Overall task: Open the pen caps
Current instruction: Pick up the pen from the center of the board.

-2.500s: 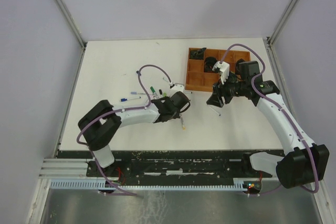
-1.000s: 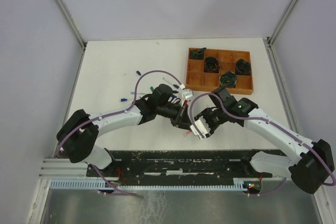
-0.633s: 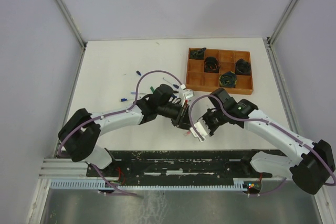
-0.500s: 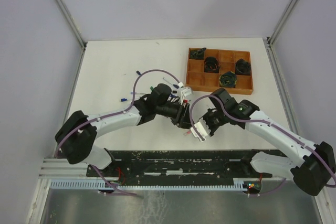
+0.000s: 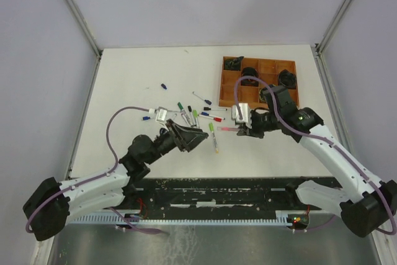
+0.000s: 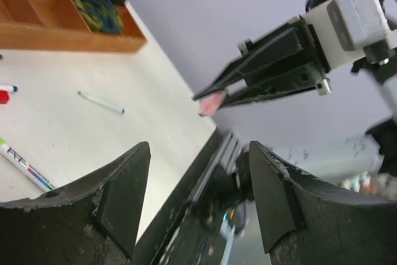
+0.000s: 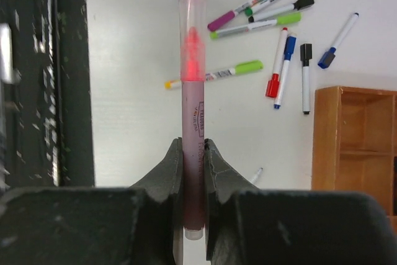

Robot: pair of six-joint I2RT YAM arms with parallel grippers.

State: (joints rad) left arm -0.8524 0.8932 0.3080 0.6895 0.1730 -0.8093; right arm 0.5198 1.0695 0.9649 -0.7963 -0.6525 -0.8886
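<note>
As far as the views show, the task stands near its start.

- Item in hand: one pink pen [image 7: 193,110], clamped by its lower barrel in the closed right gripper [image 7: 193,147] and held above the worktop [image 5: 136,72], just right of centre in the top view. A see-through cap [image 7: 191,10] appears to cover its pink tip, so by my reading it is not yet opened.
- Left gripper [image 6: 198,153]: jaws spread wide, nothing between them; low and left of centre in the top view, well apart from the pink pen and facing it.
- Remaining stock: about ten pens [image 5: 214,118] lying loose at mid-frame in the top view, left of the brown tray [image 5: 231,94]. Their caps [image 7: 272,85] in red, blue, green and black look still on.

Unclear:
- The seam between cap and barrel on the held pen is hard to find.
- One green pen shows a yellow end; capped or bare, cannot tell.
- Two small blue pieces at upper left of the pile are too small to identify.
- Dark bundles in the tray are unidentifiable.
</note>
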